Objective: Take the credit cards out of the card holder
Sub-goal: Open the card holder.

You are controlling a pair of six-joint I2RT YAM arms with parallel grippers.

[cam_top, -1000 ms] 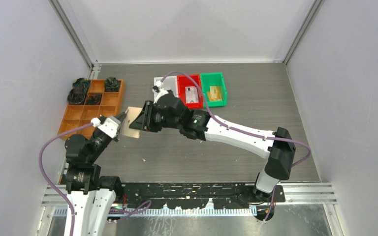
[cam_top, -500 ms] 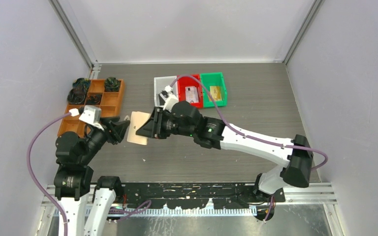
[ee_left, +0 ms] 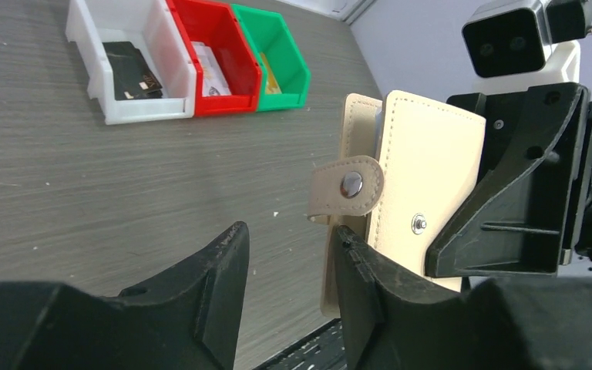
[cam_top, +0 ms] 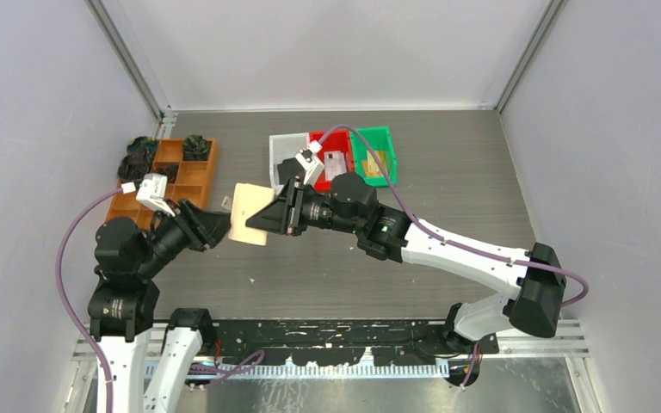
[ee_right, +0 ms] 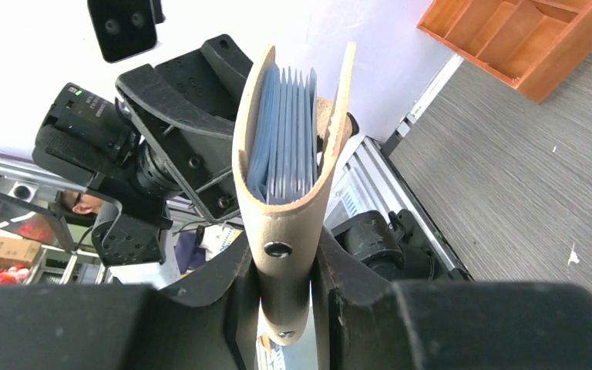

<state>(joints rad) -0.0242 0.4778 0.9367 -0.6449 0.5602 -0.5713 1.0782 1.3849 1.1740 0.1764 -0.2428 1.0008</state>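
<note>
- while the right gripper is clamped on one end of the card holder, the holder is held upright in the air above the table, apart from the bins.
- its snap tab hangs loose, so the covers are unfastened. from the right wrist they gape only a little around a stack of clear sleeves.
- the left gripper has its jaws apart and empty, just beside the tab and the near cover edge.
- step in hand, as i judge it: take hold of one cover or a card edge.
- to do it well, come in square to the open edge, pinch a single layer, and pull gently without twisting against the right grip.
- i cannot tell credit cards from sleeves inside; a pale card lies in the red bin.
</note>
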